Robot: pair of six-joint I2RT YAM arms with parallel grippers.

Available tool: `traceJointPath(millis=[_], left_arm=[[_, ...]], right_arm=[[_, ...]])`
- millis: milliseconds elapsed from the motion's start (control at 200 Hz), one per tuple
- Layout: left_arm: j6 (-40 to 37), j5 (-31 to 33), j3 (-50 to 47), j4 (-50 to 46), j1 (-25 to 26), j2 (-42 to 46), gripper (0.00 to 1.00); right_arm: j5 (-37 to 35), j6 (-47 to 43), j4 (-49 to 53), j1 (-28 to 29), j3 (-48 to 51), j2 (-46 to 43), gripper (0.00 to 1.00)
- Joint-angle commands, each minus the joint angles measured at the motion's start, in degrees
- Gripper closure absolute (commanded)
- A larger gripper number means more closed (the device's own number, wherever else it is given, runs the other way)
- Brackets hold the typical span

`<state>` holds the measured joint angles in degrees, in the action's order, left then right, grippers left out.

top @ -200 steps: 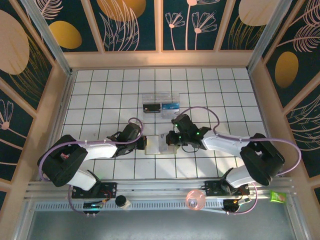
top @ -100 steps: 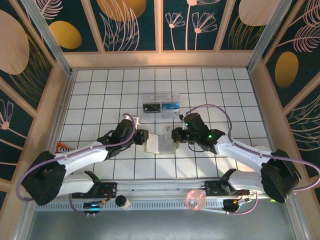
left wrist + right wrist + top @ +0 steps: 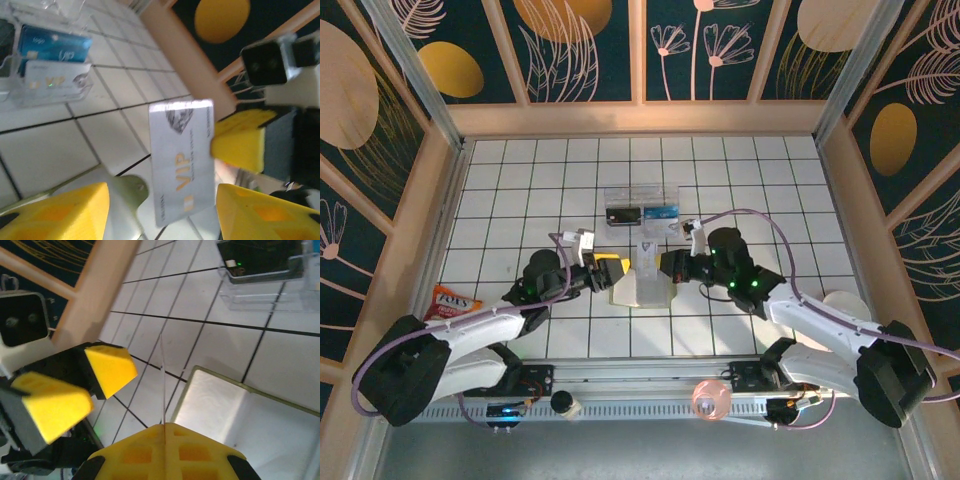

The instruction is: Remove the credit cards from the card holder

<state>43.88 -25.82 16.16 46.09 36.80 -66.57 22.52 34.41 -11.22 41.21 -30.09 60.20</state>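
On the tiled table (image 3: 520, 180), the card holder (image 3: 642, 292) lies open between both grippers. The left gripper (image 3: 608, 271) stands open and empty. The right gripper (image 3: 666, 266) clamps a silver VIP card (image 3: 182, 160) upright over the card holder.

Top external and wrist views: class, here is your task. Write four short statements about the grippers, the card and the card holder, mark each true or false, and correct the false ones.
1. The right gripper pinches a silver VIP card. True.
2. The left gripper is shut on that card. False: the left gripper has its jaws open, and the card is held by the right gripper alone.
3. The card holder lies folded shut on the table. False: the card holder lies open with its cream inside facing up.
4. The clear box beyond the card holder has a blue card in it. True.
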Motion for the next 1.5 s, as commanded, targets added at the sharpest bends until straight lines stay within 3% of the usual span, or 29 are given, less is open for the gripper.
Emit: traceJointPath(millis=[0, 335, 475, 866, 941, 1066, 1151, 1256, 1421, 1496], left_arm=[[4.7, -7.6, -0.4, 13.6, -0.8, -2.1, 0.56], [6.0, -9.9, 0.3, 15.7, -0.8, -4.2, 0.64], [6.8, -10.4, 0.1, 16.8, -0.8, -3.9, 0.74], [7.5, -11.2, 0.9, 16.4, -0.8, -3.6, 0.90], [6.3, -10.7, 1.5, 13.5, -0.8, -3.1, 0.96], [3.2, -9.1, 3.2, 6.1, -0.8, -1.7, 1.00], [-0.5, -7.7, 5.7, -1.7, -0.6, -0.7, 1.00], [-6.4, -4.3, 10.2, -12.7, 0.8, 0.4, 1.00], [-21.5, 4.5, 24.1, -34.0, 5.7, -4.1, 1.00], [-27.2, 6.8, 30.0, -39.0, 6.0, -7.2, 1.00]], right_arm=[[5.3, -0.3, -8.0, -0.6, 1.8, -1.6, 1.00], [9.7, 1.3, -15.0, -0.5, 2.7, -1.9, 1.00], [8.4, 1.4, -14.5, -0.6, 2.2, -0.7, 1.00], [4.7, 1.0, -10.8, -0.4, 0.5, 3.2, 1.00], [3.3, 0.7, -9.4, -0.3, 0.3, 3.0, 1.00], [-1.7, -1.5, -3.2, -0.6, -0.5, 0.8, 0.80], [-6.8, -2.7, 2.2, -1.4, -0.6, -2.3, 0.73], [-16.2, -3.4, 11.5, -3.0, -1.5, -6.2, 0.72], [-21.8, -3.3, 18.1, -5.6, -0.5, -12.8, 0.72], [-23.2, -2.7, 20.6, -6.8, -0.5, -13.9, 0.73]])
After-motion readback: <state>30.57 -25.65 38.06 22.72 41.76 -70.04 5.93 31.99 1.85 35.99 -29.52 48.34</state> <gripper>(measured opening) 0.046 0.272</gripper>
